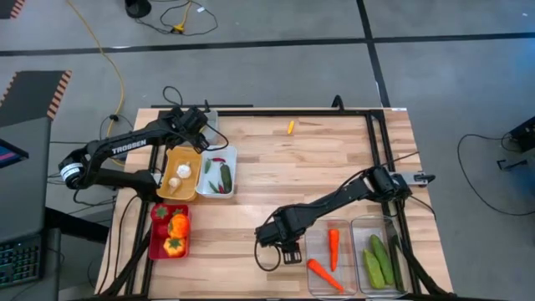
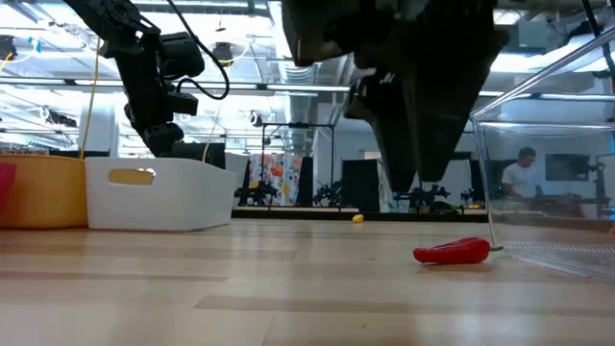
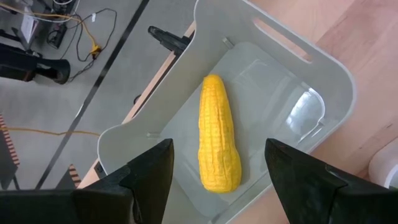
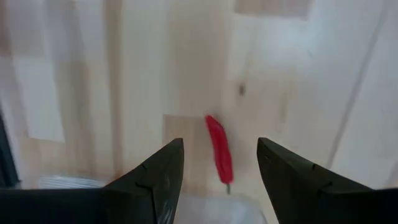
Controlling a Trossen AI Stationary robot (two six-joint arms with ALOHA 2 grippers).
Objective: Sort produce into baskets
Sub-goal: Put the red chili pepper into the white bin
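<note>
The right gripper (image 4: 217,171) hangs wide over a red chili (image 4: 219,151); the left gripper (image 3: 217,171) gapes above corn (image 3: 218,133).

Wooden table (image 1: 301,167), grey floor (image 1: 251,21) with yellow cable (image 1: 109,63) (person (image 2: 524,173) far behind)

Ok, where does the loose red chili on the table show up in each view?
High view: hidden under the right gripper.
Low view: red chili lies right of centre, beside the clear bin.
Left wrist view: not in it.
Right wrist view: centre, between the open gripper's fingers.
Shared landmark: the clear bin.
</note>
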